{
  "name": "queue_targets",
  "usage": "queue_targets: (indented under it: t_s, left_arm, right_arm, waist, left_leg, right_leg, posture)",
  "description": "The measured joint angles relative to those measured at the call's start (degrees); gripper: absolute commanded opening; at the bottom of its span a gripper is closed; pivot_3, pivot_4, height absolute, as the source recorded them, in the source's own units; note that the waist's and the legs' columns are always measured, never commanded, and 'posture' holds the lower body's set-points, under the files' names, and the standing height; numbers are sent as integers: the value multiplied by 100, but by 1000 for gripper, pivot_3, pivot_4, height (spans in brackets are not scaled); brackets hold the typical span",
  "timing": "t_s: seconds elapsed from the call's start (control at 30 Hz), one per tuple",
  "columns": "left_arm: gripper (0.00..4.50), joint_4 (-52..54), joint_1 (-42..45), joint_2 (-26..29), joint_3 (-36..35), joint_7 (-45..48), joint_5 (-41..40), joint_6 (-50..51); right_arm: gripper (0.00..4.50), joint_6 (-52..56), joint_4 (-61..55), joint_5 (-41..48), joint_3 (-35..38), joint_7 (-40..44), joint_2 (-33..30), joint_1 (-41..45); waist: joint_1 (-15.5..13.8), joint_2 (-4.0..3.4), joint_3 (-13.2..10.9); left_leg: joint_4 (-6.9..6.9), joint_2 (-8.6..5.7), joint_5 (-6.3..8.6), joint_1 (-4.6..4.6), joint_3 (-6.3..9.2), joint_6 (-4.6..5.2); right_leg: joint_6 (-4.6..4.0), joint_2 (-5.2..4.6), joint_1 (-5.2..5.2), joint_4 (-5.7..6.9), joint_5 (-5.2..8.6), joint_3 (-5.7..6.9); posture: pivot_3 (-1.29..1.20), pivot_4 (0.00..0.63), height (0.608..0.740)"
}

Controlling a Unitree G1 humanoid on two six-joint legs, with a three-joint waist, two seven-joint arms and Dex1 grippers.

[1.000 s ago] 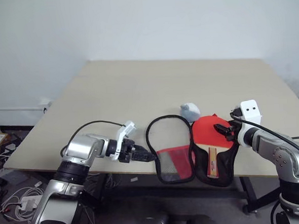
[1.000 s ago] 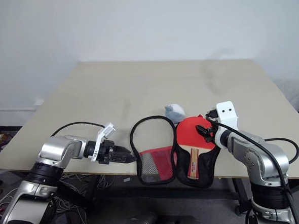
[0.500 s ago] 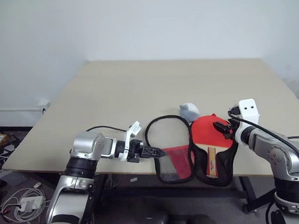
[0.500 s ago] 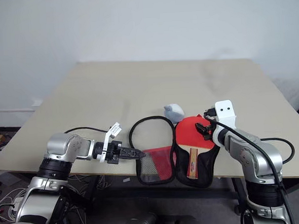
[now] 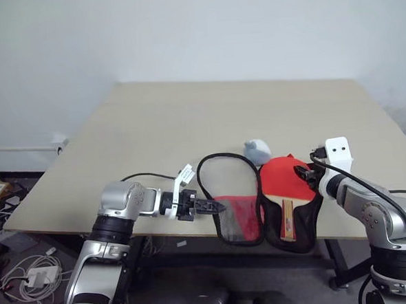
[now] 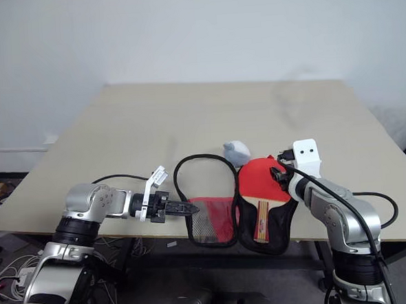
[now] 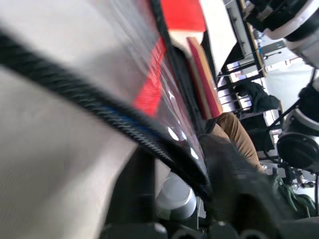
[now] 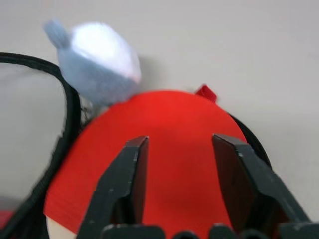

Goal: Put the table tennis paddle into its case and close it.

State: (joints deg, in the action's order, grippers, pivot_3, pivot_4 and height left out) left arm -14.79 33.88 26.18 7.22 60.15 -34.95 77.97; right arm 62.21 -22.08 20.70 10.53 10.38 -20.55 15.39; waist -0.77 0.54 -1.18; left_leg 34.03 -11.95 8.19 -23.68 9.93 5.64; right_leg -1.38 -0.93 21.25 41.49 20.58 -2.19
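Tabletop paddle [image 5: 284, 188]: handle apparently toward near edge

even, soft daylight (faint shadows); both wrist views blurred.

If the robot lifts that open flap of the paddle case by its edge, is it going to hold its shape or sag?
Probably hold its shape. The case is soft fabric with a clear mesh-like panel, but its zipper edge holds a stiff curve. The left gripper is pinching that edge at one spot, but the rest would likely rise with it. It looks light, so it may slide rather than resist.
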Motion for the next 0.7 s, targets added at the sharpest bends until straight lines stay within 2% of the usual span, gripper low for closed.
queue_targets:
  t_s: [0.13,0.27,0.47,0.7]
  left_arm:
    - [50,81,3,27,-43,129,-168,-64]
    - [50,492,22,168,156,444,-237,-286]
    - [50,406,182,79,546,624,-137,-761]
    - [50,-104,835,-785,1057,718,100,-1239]
  right_arm:
    - [2182,-350,-72,26,295,-50,178,44]
    - [2182,-824,-78,51,618,-185,396,232]
    - [2182,-1359,52,201,1258,-517,659,529]
    - [2182,-1462,21,464,1209,-418,641,593]
  waist:
    - [-1,0,-1]
    - [0,-4,-2]
    - [-19,-12,-6]
    - [-4,-11,-6]
  left_leg:
    - [1,0,-1,0,0,-1]
    - [-4,0,-3,3,-1,-4]
    - [-6,0,-7,3,-1,-12]
    - [-3,0,-9,2,-4,-14]
  right_leg:
    - [0,0,0,1,0,0]
    - [-1,1,0,1,0,-2]
    - [-2,0,1,0,-1,-2]
    - [-1,-2,0,-1,-1,-4]
  posture:
    - [0,0,740]
    - [0,0,740]
    - [0,0,740]
    - [0,0,740]
